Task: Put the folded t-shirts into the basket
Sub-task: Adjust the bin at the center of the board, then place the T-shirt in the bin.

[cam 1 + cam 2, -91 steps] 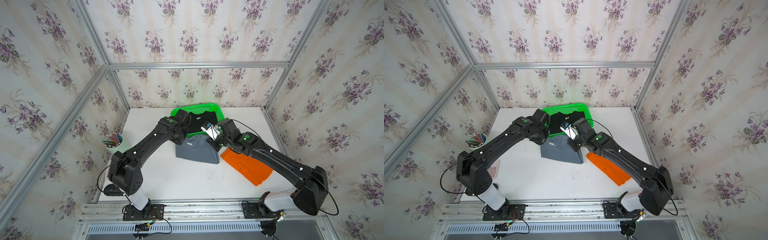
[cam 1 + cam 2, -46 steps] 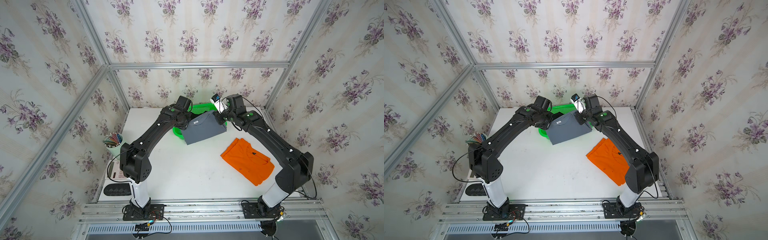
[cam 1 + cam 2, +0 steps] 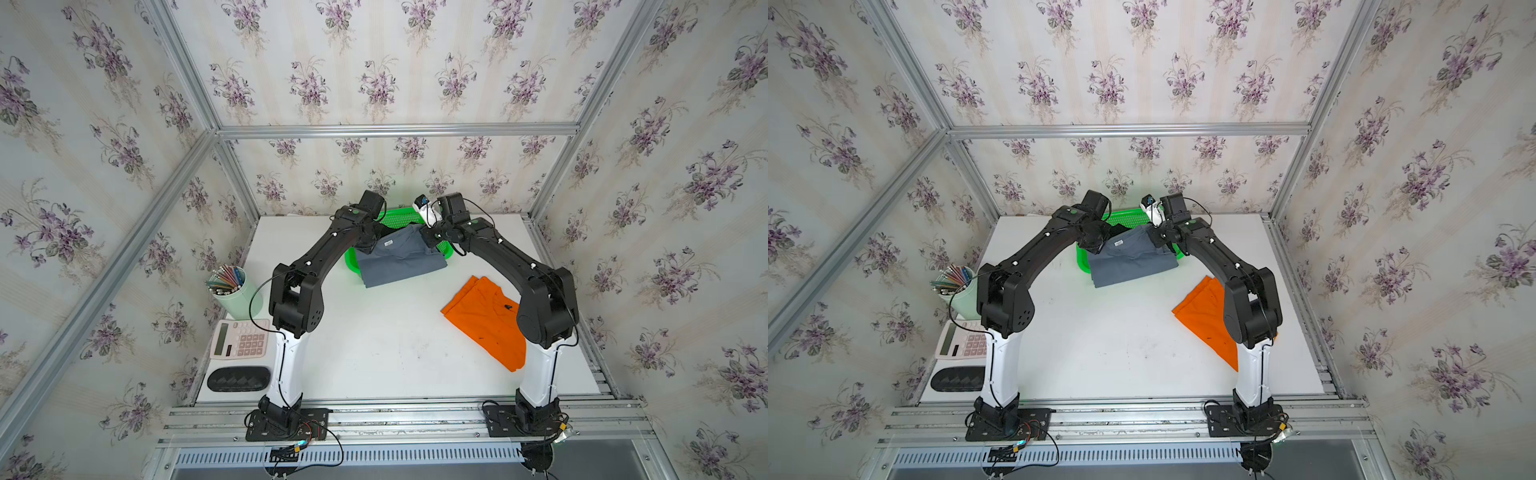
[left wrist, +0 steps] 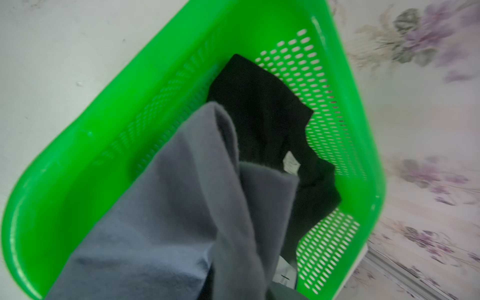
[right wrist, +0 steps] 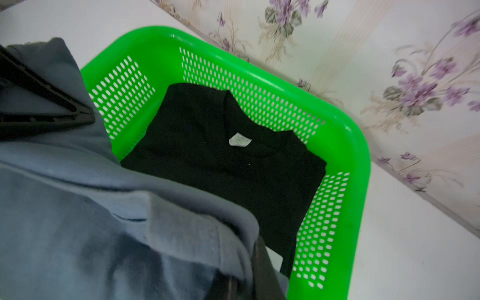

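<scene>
— White tabletop [image 3: 374, 345], matte and faintly scuffed, boxed in by floral wallpaper [image 3: 374, 79] and aluminium rails [image 3: 395, 130]. What sits on it?

— At the back, the green basket [image 3: 351, 262]. It is glossy moulded plastic with rounded corners and walls pierced by rows of oval slots. The black t-shirt [image 5: 220, 166] lies folded flat in its bottom, with a small white neck label facing up.

— And the grey one?

— The grey-blue t-shirt [image 3: 399, 262] is a soft, matte knit slung between the two arms over the basket. Its lower edge drapes past the near rim; whether it touches the table I cannot tell. The left gripper [image 3: 371, 246] and the right gripper [image 3: 429, 240] are each pinched tight on an upper corner of the cloth.

— The orange?

— The orange t-shirt [image 3: 482, 320] lies on the table beside the right arm, well apart from the basket, folded but slightly rumpled.

— Anything else?

— Along the left edge there is a pale cylindrical pencil cup [image 3: 239, 297], a calculator [image 3: 240, 338] with pink keys and a black oblong case [image 3: 238, 379].
</scene>
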You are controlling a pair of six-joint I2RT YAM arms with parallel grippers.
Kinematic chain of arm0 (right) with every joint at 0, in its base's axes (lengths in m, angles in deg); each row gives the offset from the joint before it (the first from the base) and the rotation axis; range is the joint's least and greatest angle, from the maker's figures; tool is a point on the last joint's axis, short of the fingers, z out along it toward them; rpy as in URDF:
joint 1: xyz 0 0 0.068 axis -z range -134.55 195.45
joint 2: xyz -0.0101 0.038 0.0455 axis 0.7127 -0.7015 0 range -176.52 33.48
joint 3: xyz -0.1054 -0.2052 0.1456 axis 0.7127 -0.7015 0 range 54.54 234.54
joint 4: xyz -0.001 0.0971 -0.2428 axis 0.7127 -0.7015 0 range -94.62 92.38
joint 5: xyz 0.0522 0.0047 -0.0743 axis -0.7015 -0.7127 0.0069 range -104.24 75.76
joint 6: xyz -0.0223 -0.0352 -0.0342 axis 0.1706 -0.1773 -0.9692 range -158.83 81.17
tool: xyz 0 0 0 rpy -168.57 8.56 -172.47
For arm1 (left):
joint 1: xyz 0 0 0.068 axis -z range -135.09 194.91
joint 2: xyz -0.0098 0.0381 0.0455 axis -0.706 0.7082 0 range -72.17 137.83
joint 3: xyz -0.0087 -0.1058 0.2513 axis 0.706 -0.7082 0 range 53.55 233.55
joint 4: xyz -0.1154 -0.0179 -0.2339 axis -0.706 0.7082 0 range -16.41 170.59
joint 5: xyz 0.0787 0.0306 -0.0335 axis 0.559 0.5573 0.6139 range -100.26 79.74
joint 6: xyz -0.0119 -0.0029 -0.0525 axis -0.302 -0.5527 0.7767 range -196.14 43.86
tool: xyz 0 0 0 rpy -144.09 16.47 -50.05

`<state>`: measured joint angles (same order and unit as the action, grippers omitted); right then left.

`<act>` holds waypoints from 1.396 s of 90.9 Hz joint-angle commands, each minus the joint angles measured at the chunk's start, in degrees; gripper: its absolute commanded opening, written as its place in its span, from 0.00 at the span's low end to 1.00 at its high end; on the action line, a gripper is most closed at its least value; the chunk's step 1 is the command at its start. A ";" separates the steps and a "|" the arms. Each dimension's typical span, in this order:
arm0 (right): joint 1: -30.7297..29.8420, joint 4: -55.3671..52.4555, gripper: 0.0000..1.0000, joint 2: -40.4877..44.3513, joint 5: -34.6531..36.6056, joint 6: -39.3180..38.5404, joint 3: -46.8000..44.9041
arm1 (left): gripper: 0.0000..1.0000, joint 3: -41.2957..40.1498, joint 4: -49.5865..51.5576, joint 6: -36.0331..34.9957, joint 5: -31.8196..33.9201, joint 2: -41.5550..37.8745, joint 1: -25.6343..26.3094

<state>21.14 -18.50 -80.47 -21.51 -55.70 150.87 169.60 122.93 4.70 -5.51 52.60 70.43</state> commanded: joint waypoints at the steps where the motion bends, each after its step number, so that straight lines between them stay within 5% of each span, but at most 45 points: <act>1: 0.29 2.05 0.00 -0.22 1.35 1.49 -3.86 | 0.00 -3.76 0.95 -1.28 1.65 -0.43 -0.21; 42: -1.38 14.19 0.00 15.29 -16.87 13.37 -31.68 | 0.00 -21.14 2.92 -3.12 5.16 -10.26 -0.29; 68: -9.84 24.15 0.00 29.67 -24.20 26.37 -45.75 | 0.00 -29.62 6.40 -5.95 5.88 -20.40 -0.92; 95: -15.98 34.30 0.00 40.81 -24.09 44.81 -53.05 | 0.00 -26.24 11.68 -12.10 5.49 -26.46 -1.18; 127: -15.05 19.06 0.00 42.16 -18.12 33.07 -48.27 | 0.00 -15.97 10.28 -18.42 -2.16 -17.39 0.47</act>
<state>5.38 6.28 -36.98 -41.62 -17.36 101.21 149.27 133.56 -8.88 -7.93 31.55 70.37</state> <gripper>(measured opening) 0.091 0.104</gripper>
